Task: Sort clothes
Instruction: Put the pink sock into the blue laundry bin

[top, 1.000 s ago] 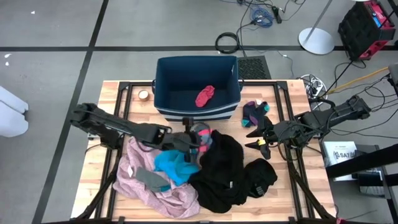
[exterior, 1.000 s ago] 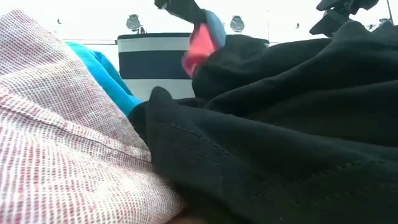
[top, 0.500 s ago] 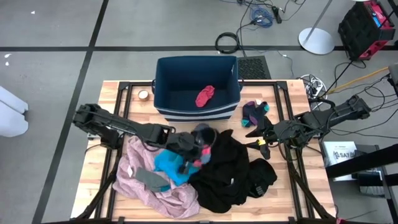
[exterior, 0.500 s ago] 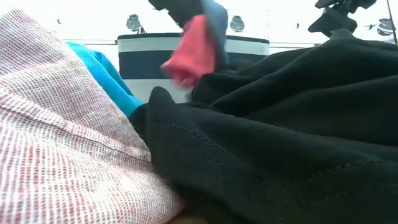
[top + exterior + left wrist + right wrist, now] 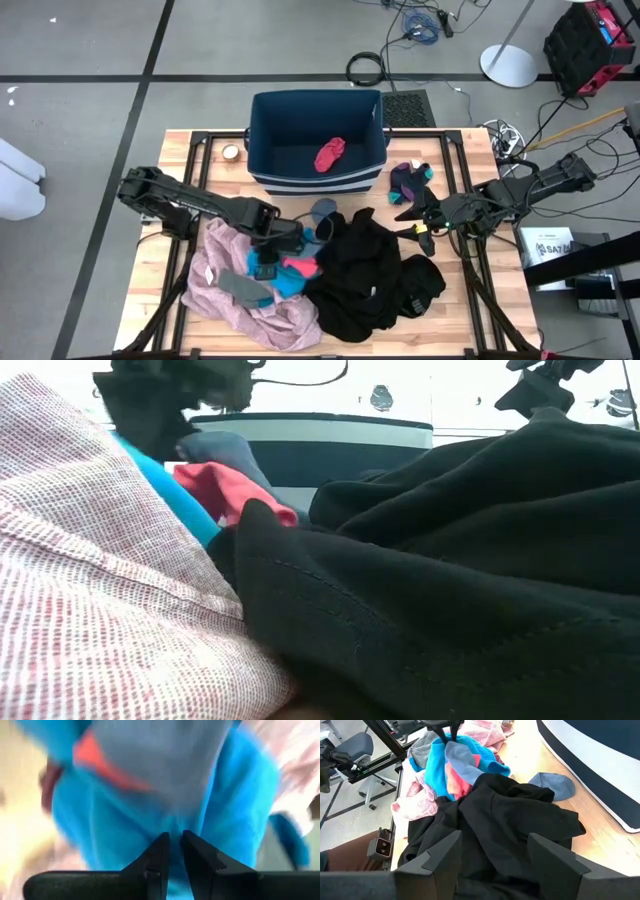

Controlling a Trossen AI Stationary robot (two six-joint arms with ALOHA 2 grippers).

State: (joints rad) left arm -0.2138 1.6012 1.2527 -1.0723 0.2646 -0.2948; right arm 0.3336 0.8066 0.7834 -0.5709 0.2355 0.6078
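A wooden bench (image 5: 455, 310) stands on grey floor (image 5: 90, 110) crossed by dark lines. Coiled cables (image 5: 366, 68) lie beyond it, beside what looks like a white lamp base (image 5: 508, 66).

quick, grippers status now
left gripper: just ajar over the teal piece, holding nothing
right gripper: open, empty, over the black garment

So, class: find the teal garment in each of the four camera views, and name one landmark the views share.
High view: teal garment beside the pink garment, under the left gripper.
Low view, a strip above the pink garment.
Left wrist view, fills the frame.
Right wrist view, far end of the pile.
Shared landmark: pink garment.
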